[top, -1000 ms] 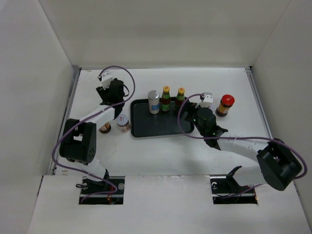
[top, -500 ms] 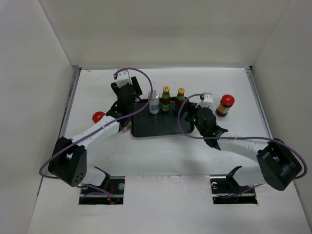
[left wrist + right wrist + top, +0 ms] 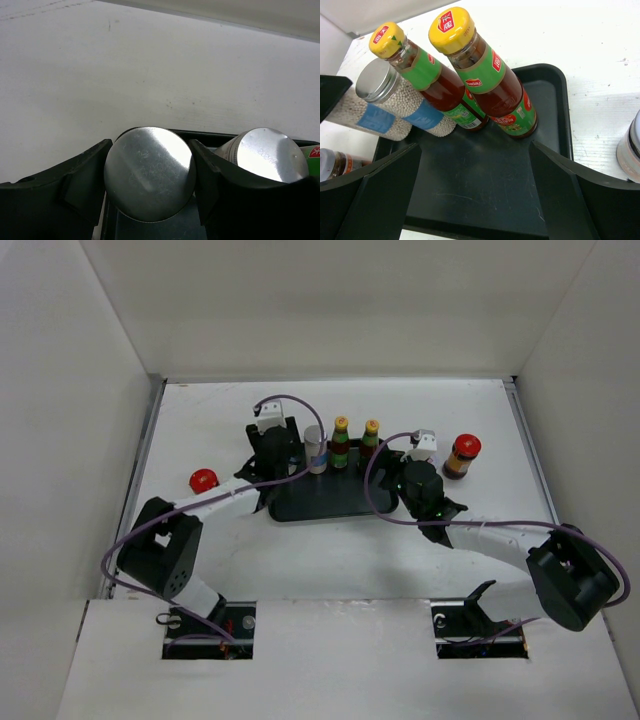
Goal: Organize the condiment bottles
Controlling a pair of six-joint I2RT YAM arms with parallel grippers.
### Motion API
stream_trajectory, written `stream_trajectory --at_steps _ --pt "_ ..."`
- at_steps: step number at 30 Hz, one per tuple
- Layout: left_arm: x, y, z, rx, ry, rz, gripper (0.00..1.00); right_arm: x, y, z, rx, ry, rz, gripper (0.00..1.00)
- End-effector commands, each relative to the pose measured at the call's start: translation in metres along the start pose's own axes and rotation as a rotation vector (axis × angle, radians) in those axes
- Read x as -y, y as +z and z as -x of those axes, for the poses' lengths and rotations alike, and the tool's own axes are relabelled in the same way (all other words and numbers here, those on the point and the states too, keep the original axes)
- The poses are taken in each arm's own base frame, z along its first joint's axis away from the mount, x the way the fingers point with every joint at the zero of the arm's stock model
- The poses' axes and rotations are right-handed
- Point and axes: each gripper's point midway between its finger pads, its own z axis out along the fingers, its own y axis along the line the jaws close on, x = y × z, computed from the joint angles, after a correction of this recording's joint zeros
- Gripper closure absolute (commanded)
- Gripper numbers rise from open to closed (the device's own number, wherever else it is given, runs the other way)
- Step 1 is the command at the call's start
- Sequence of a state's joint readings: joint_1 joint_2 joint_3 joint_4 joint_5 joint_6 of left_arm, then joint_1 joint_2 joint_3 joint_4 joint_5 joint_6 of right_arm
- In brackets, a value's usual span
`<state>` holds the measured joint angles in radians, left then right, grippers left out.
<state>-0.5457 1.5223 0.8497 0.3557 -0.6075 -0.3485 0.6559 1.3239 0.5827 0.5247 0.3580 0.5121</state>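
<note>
Bright, even light from above. White surface (image 3: 330,560) glows, only soft small shadows beside black tray (image 3: 330,502). Left wrist view: strong white shine on big silver lid (image 3: 150,172); left hand (image 3: 150,197) fingers (image 3: 75,190) dark, bit blurry. Right wrist view sharp; yellow-capped bottles (image 3: 490,85) lean, bent by lens.

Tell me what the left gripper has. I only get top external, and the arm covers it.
Observer: On the left wrist view, the left gripper has its fingers against both sides of a round silver lid.
Operator: Shaker or short jar?
Observer: Shaker. The right wrist view shows a white shaker with a blue label, its top hidden by the left gripper. It is right beside the other shaker at the tray's far left corner.
</note>
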Motion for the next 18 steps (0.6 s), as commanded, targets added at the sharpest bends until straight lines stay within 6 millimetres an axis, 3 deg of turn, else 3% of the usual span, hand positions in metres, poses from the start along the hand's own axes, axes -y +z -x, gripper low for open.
stream_trajectory --at_steps 1,5,10,14,18 --pt "0.024 0.002 0.038 0.127 -0.104 -0.074 0.55 -0.019 0.002 0.023 0.062 0.023 0.055 0.04" --pt "0.022 0.007 0.025 0.105 -0.093 -0.053 0.43 -0.019 0.003 0.024 0.061 0.018 0.050 0.03" --pt "0.018 0.002 0.030 0.120 -0.098 -0.036 0.11 -0.019 0.003 0.023 0.061 0.021 0.050 0.03" --pt "0.015 -0.016 0.052 0.167 -0.126 -0.051 0.05 -0.019 0.002 0.023 0.064 0.027 0.054 0.02" --pt "-0.006 -0.040 0.072 0.198 -0.171 -0.029 0.06 -0.019 0.001 0.027 0.075 0.029 0.052 0.02"
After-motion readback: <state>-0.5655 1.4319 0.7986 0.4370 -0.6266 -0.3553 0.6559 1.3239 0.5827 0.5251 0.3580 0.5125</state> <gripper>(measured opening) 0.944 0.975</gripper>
